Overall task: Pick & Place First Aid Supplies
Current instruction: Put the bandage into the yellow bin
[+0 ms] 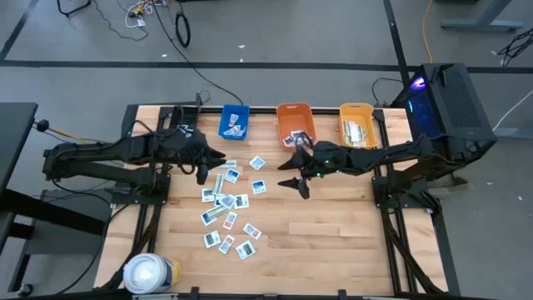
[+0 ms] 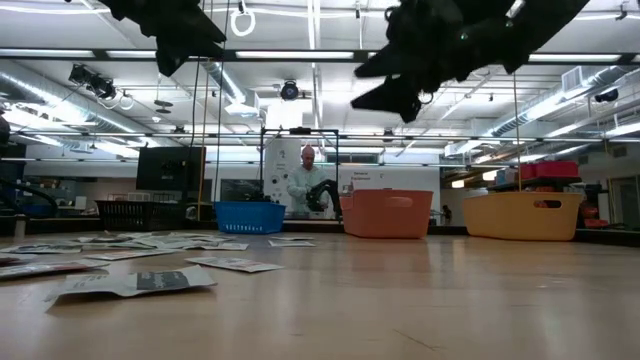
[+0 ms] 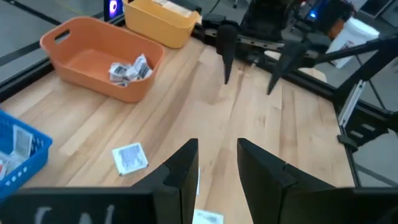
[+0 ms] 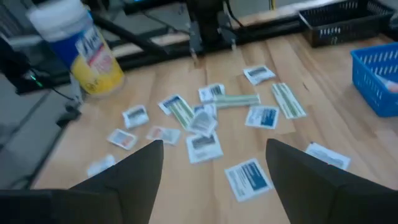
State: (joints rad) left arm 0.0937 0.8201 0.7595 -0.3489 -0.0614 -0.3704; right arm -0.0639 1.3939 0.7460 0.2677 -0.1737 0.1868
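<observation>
- High view: white-lidded tub sits nearest, at the table's 7 o'clock corner. First aid packets lie scattered left of centre on the wooden table. Left gripper hangs at their 11 o'clock, jaws a narrow gap apart, empty. Right gripper hangs at 3 o'clock of them, jaws spread wide, empty. Blue bin, orange bin and yellow bin line the 12 o'clock edge.
- Low view: packets lie flat at 9 o'clock; both arms hang overhead; a person stands behind the bins.
- Left wrist view: a few packets lie in the orange bin.
- Right wrist view: packets are spread beyond the wide-apart fingers.
</observation>
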